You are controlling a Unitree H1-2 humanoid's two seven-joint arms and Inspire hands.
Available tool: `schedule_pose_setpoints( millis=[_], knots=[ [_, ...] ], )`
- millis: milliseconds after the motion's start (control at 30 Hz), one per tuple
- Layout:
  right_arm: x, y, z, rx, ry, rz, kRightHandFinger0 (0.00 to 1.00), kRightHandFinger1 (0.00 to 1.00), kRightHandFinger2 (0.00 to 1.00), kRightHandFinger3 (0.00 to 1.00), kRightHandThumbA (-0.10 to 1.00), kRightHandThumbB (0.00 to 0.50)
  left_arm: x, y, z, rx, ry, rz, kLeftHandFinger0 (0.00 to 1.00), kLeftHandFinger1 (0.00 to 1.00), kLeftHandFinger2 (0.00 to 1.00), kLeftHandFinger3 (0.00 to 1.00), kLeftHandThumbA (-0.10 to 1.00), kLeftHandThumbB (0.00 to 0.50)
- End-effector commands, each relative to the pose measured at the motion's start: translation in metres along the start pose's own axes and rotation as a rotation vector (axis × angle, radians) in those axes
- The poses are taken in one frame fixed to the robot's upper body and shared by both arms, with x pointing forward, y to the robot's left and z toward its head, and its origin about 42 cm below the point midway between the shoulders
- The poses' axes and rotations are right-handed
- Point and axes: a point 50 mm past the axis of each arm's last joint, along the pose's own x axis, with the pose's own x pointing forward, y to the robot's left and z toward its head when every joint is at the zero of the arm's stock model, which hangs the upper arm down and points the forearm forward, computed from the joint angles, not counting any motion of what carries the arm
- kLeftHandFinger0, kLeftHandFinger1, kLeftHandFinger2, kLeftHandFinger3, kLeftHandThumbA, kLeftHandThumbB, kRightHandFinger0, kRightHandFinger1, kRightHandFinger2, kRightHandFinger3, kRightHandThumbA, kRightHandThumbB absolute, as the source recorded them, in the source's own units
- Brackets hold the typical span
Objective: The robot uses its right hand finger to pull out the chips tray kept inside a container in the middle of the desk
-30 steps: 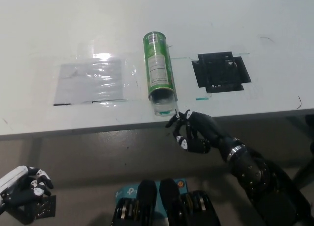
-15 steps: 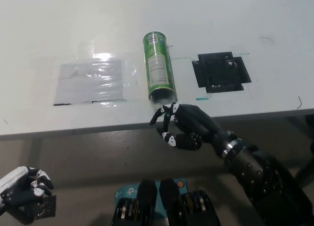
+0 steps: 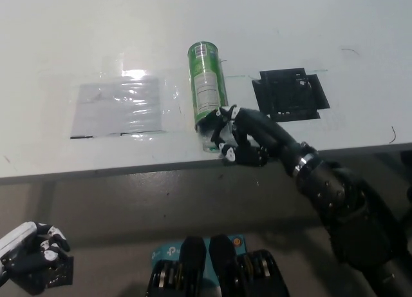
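Note:
A green chips container (image 3: 207, 87) lies on its side in the middle of the white desk (image 3: 257, 26), its open mouth toward the near edge. A clear tray end (image 3: 210, 141) shows at the mouth. My black right hand (image 3: 241, 137) is at that mouth, one finger reaching to the opening, the other fingers curled; whether the finger is hooked in the tray is hidden. My white left hand (image 3: 29, 247) rests low at the lower left, below the desk, fingers curled.
A clear plastic sheet (image 3: 119, 105) lies left of the container. A black square patch (image 3: 290, 94) is taped on the desk right of it. The desk's near edge runs just under my right hand.
My right hand has risen from below the desk edge and moved forward to the container's open mouth. The container and left hand have stayed put.

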Motion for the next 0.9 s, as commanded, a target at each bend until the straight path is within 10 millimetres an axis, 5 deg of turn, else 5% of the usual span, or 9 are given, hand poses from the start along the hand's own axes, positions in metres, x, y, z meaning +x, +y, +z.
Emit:
schedule_pose_setpoints(
  millis=[0, 167, 267, 433, 467, 567, 867],
  knots=[
    [0.02, -0.039, 0.023, -0.069, -0.098, -0.098, 0.21, 0.23, 0.49, 0.74, 0.47, 0.064, -0.006, 0.008, 0.007, 0.028, -0.011, 0.026, 0.45, 0.52, 0.63, 0.77, -0.1, 0.0],
    [0.028, -0.053, 0.022, -0.116, -0.074, -0.122, 0.21, 0.26, 0.56, 0.76, 0.45, 0.074, -0.007, 0.008, 0.006, 0.043, -0.004, 0.03, 0.44, 0.51, 0.62, 0.77, -0.1, 0.0],
    [0.028, -0.051, 0.019, -0.119, -0.066, -0.115, 0.17, 0.22, 0.5, 0.75, 0.48, 0.076, -0.007, 0.008, 0.006, 0.038, -0.006, 0.027, 0.44, 0.51, 0.63, 0.77, -0.1, 0.0],
    [0.028, -0.045, 0.014, -0.144, -0.046, -0.103, 0.22, 0.27, 0.5, 0.75, 0.51, 0.076, -0.006, 0.008, 0.006, 0.032, -0.005, 0.03, 0.42, 0.49, 0.6, 0.77, -0.1, 0.0],
    [0.029, -0.043, 0.013, -0.15, -0.053, -0.101, 0.13, 0.2, 0.44, 0.74, 0.5, 0.077, -0.007, 0.008, 0.007, 0.038, -0.006, 0.029, 0.43, 0.5, 0.61, 0.77, -0.1, 0.0],
    [0.03, -0.037, 0.009, -0.154, -0.044, -0.098, 0.1, 0.17, 0.41, 0.75, 0.51, 0.081, -0.007, 0.008, 0.006, 0.032, -0.006, 0.027, 0.44, 0.5, 0.6, 0.76, -0.1, 0.0],
    [0.033, -0.016, -0.003, -0.192, -0.016, -0.061, 0.17, 0.26, 0.48, 0.76, 0.48, 0.077, -0.008, 0.012, 0.011, 0.03, -0.023, 0.031, 0.47, 0.52, 0.63, 0.76, -0.1, 0.0]
  ],
)
